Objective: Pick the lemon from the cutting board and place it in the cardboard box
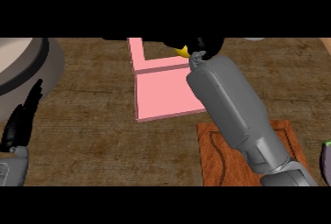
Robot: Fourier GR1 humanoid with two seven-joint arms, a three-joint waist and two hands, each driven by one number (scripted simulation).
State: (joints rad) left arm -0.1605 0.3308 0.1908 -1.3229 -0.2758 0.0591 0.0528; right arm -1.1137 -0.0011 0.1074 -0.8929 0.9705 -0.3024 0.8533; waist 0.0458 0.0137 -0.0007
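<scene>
From the head view we look steeply down on a brown, wood-grained table [97, 131] that fills nearly the whole scene. The right robot hand [200, 47] is stretched far forward to the top edge of the view, its grey forearm running diagonally up from the lower right. Its black fingers are curled round the lemon [183, 51], of which we see only a small yellow patch at the hand's left side. Directly below and to the left of that hand lies the pink cardboard box [161, 92], open-topped, with a raised left wall and a ridge along its floor's far edge; the lemon sits above the box's far right part. Whether the lemon touches the box floor we cannot tell.

Nearer to us than the right hand, under its forearm, lies the reddish-brown cutting board [216, 166], with a dark groove along its rim; much of it is hidden by the arm. The box's near edge and the board's far edge are close but apart.

The left robot hand [19, 124] shows at the left edge, fingers straight and pointing upward, released and holding nothing. Just beyond it is a large round grey vessel [55, 65], cut by the view's corner. A broad bare stretch of table lies between the left hand and the box.

We count one lemon, one box, one board, one grey vessel and two hands. A purple-and-green object [325, 159] peeks in at the right edge, right of the forearm.
</scene>
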